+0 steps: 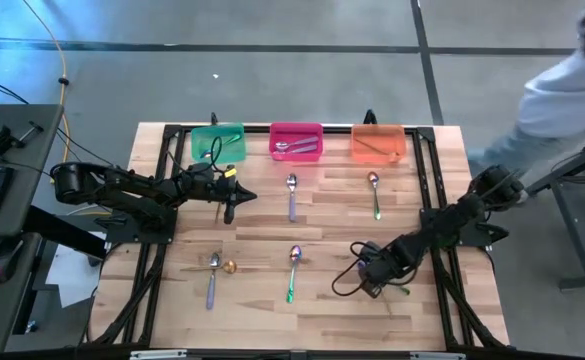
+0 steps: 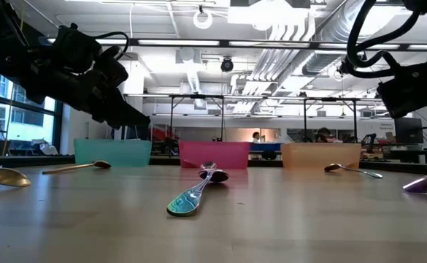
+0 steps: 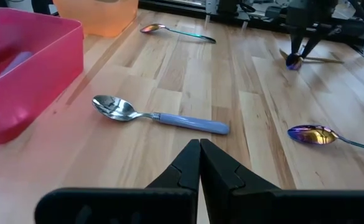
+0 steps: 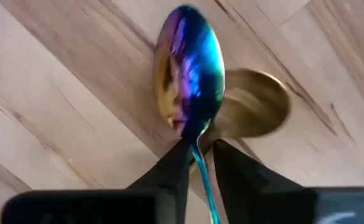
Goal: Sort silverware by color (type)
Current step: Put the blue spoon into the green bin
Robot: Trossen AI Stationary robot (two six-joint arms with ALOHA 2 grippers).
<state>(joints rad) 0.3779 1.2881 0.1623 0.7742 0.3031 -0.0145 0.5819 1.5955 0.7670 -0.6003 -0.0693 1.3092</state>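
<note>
Looking straight down, the high view shows a light wooden desk (image 1: 302,300) with a teal plastic bin (image 1: 217,142), a pink plastic bin (image 1: 297,141) and an orange plastic bin (image 1: 378,143) lined along its far edge; the left gripper (image 1: 230,213) hangs just in front of the teal bin, and the right gripper (image 1: 371,279) sits low near the desk's front right. Loose on the desk lie a lavender-handled spoon (image 1: 291,196) before the pink bin, a green-handled spoon (image 1: 375,194) before the orange bin, a second lavender-handled spoon (image 1: 212,279) at front left with a small gold spoon bowl (image 1: 229,267) beside it, and a green iridescent spoon (image 1: 292,272) at front centre. A person in a pale top (image 1: 562,100) stands beyond the right corner. In the low view the front-centre spoon's handle lies nearest, the three bins behind it. The left wrist view shows that gripper's dark fingers (image 3: 188,168) pressed together, holding nothing, above the lavender-handled spoon. The right wrist view shows the fingers (image 4: 231,168) closing around the thin stem of a blue-purple iridescent spoon (image 4: 191,74), its bowl over a gold spoon (image 4: 256,106) on the wood.
</note>
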